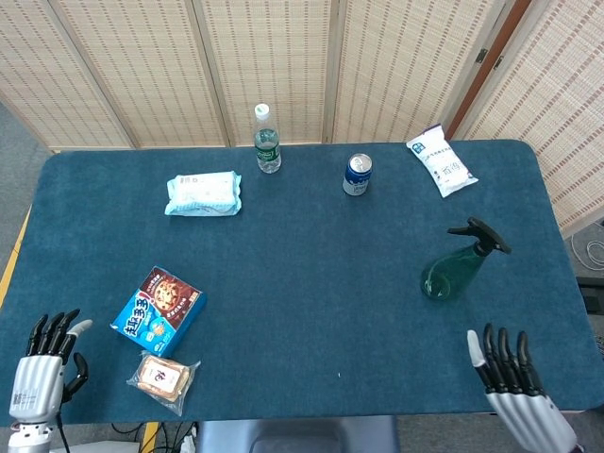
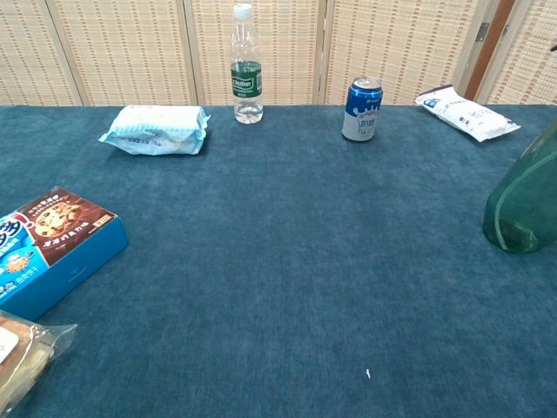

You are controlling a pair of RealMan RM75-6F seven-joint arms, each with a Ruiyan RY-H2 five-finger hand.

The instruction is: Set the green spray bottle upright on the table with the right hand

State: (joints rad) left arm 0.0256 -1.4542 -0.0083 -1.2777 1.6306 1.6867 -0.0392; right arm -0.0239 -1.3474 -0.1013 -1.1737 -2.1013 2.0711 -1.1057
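Observation:
The green spray bottle (image 1: 451,268) stands upright on the blue table (image 1: 311,283) at the right, its black trigger head on top. In the chest view only its green body (image 2: 525,207) shows at the right edge. My right hand (image 1: 512,376) is at the table's front right edge, well below the bottle and apart from it, fingers spread and holding nothing. My left hand (image 1: 44,363) hangs at the front left corner, fingers apart and empty. Neither hand shows in the chest view.
A water bottle (image 1: 268,140), blue can (image 1: 357,175) and white packet (image 1: 441,166) stand along the back. A wipes pack (image 1: 204,193) lies at back left. A cookie box (image 1: 158,310) and a wrapped snack (image 1: 163,377) sit at front left.

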